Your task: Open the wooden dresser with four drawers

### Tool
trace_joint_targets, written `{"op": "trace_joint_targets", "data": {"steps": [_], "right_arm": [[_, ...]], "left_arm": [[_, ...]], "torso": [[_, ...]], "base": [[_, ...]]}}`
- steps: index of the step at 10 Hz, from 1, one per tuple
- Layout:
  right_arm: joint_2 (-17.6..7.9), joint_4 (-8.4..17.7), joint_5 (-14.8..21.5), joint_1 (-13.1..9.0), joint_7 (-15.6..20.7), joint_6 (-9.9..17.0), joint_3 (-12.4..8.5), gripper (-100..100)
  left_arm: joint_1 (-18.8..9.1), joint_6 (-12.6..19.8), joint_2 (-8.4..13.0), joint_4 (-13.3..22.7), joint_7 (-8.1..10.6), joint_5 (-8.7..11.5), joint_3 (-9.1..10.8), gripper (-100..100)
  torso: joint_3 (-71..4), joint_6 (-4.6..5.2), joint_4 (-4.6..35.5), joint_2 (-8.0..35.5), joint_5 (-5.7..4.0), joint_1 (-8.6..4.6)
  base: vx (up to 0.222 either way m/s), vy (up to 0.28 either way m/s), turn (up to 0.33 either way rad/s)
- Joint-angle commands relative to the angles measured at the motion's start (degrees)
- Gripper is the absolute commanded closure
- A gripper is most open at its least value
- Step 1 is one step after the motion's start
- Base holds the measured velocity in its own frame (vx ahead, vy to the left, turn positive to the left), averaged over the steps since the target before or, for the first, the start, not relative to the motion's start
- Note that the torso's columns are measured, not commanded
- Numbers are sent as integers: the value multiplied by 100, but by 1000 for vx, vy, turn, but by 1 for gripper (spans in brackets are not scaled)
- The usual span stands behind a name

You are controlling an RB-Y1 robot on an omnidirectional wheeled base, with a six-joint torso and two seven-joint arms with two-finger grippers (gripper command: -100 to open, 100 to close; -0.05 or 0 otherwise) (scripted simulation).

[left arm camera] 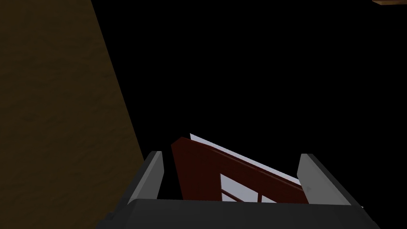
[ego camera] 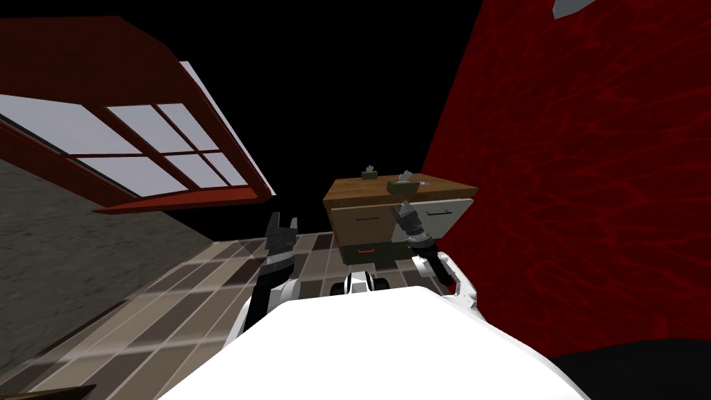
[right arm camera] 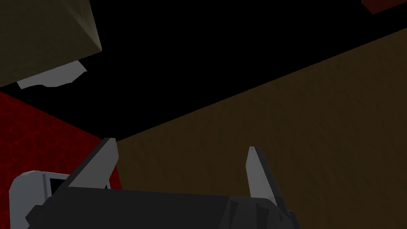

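Poised at dresser [ego camera: 361, 208] front with right hand [right arm camera: 181, 145] spread and empty, left hand [ego camera: 283, 218] open well aside; looks like reach step, next pinching handle [ego camera: 437, 213] just beside and pulling back.

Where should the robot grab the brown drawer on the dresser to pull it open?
Probably the thin dark handle in the middle of the brown drawer front. It lies level and sticks out towards the robot, so the open right gripper, which is nearest, should come straight at it from the front, one finger above and one below.
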Motion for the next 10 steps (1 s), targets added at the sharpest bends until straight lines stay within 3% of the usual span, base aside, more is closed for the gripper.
{"op": "trace_joint_targets", "data": {"steps": [1, 10], "right_arm": [[-25, 101, 156, -88, 439, -6, -30, -100], [-69, 414, 631, -308, 1819, -14, -130, -100]], "left_arm": [[0, 0, 0, 0, 0, 0, 0, 0], [0, 0, 0, 0, 0, 0, 0, 0]], "torso": [[1, 0, 0, 1, 1, 6], [-1, 1, 0, -2, 1, 8]], "base": [[0, 49, -25], [0, 43, -19]]}}
